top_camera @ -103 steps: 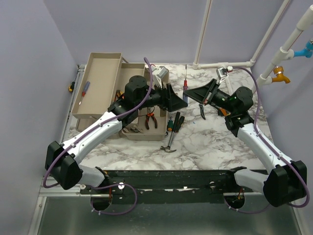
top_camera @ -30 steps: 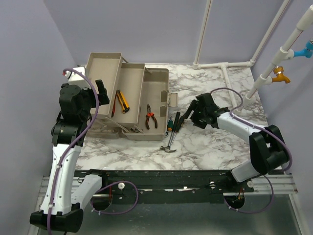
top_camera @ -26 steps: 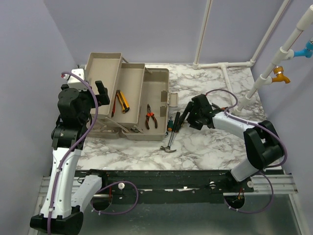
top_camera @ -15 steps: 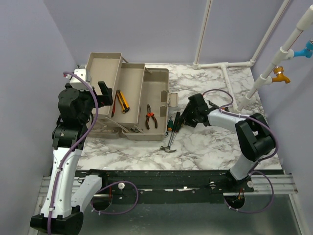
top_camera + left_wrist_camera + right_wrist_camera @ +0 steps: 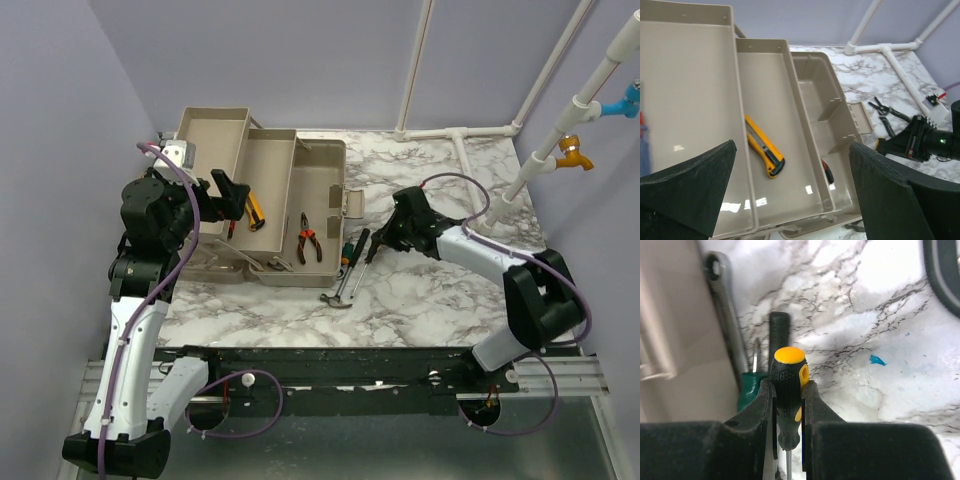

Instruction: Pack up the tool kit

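Observation:
The beige toolbox stands open at the back left with its trays folded out. A yellow utility knife lies in the middle tray, and red pliers lie in the main compartment. My right gripper is low over the table beside the box, shut on the black and yellow handle of a screwdriver. A green screwdriver, a wrench and the hammer lie close by. My left gripper hangs open above the trays with nothing in it.
Black pliers lie on the marble table to the right of the box. White pipes run along the back right, with an orange tap beyond them. Purple walls close in the left and back sides.
The right gripper came down to the screwdrivers and closed on the black and yellow one. The hammer shifted slightly. The left gripper swung well to the left over the trays.

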